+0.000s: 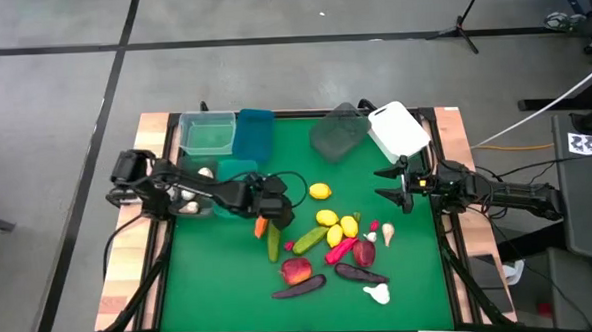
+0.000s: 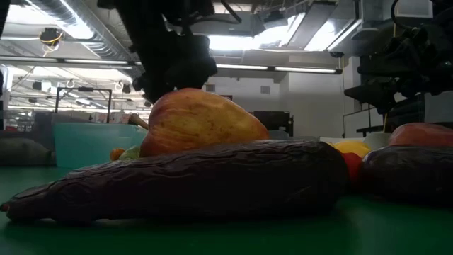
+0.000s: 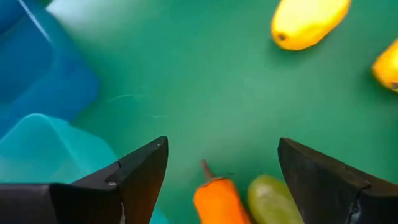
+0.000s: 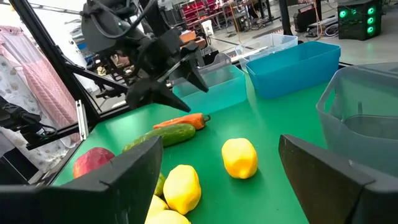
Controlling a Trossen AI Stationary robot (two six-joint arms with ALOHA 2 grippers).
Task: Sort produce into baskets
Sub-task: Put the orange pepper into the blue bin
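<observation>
Left gripper: your fingers stand wide and empty, hovering above the stalk end of the orange carrot; looks like a line-up for a pick.
Carrot: lies on the bench, touching the green cucumber beside it, near the teal basket.
Left-side baskets: clear green basket, blue basket and teal basket sit close together at the far left corner. You can't tell what is inside them; white garlic-like pieces lie just beside the teal one.
Produce pile: lemons, apple, eggplants and pepper lie loose mid-bench, unsorted.
Right-side baskets: grey basket and white basket, contents not visible.
Right gripper: waits at the bench's right edge, fingers apart, holding nothing.
</observation>
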